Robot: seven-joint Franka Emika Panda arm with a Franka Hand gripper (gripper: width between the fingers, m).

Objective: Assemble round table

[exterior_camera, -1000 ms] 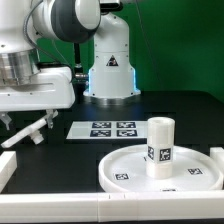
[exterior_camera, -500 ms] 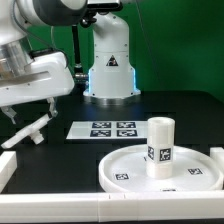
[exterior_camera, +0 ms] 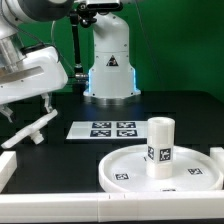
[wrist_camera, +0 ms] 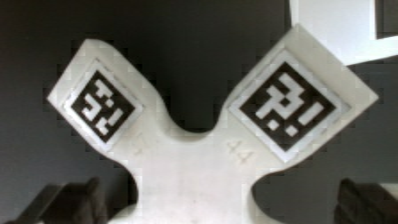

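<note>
the gripper (wrist_camera: 210,198) is hovering over the cross-shaped base (exterior_camera: 30,128), which is lying on the table (exterior_camera: 180,110) at the exterior view's left; its fingers are standing wide apart, gripping nothing. the leg (exterior_camera: 160,147) is standing upright on the round disc (exterior_camera: 122,166), well apart from the base.

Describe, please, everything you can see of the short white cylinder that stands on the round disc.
The cylinder is short, smooth and white, and looks like plastic, with a flat top. Square black-and-white tags show around the middle of its side. It stands upright inside the raised rim of the large round disc, near the disc's middle, with its lower end resting on the disc's flat floor. Only the disc touches it; nothing holds it or leans on it.
</note>
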